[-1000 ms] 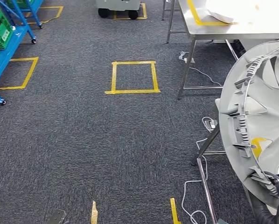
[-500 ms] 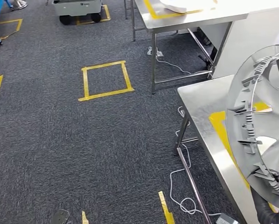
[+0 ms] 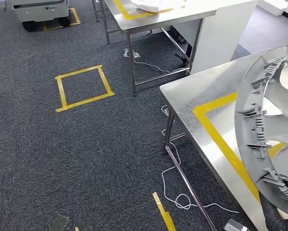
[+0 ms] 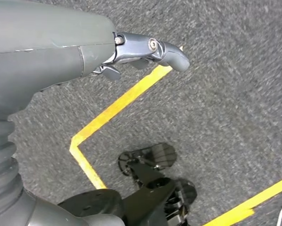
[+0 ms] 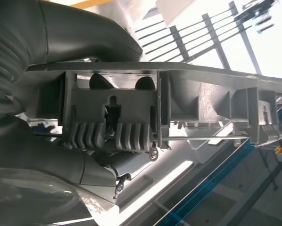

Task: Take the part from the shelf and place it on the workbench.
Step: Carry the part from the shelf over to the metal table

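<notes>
The part (image 3: 277,130) is a large round grey plastic cover with clips and ribs along its rim. It stands on edge at the right of the head view, over the steel workbench (image 3: 201,91) marked with yellow tape. My right hand (image 3: 282,216) grips its lower rim; the dark wrist shows at the bottom right corner. The right wrist view has the part's ribbed rim (image 5: 168,108) pressed between the thick thumb (image 5: 79,37) and the fingers below. My left hand (image 4: 96,52) hangs over the carpet, its fingers stretched out with nothing in them.
A second steel table (image 3: 164,21) stands farther back with a white object (image 3: 146,6) on it. A white panel (image 3: 218,29) stands beside it. Cables (image 3: 175,197) trail on the carpet under the workbench's near corner. A yellow tape square (image 3: 82,86) marks the floor, and a wheeled cart (image 3: 41,9) is at the far left.
The whole view has swung: floor markings and tables slid left and the workbench top came into sight under the part. The part stays held in my right hand.
</notes>
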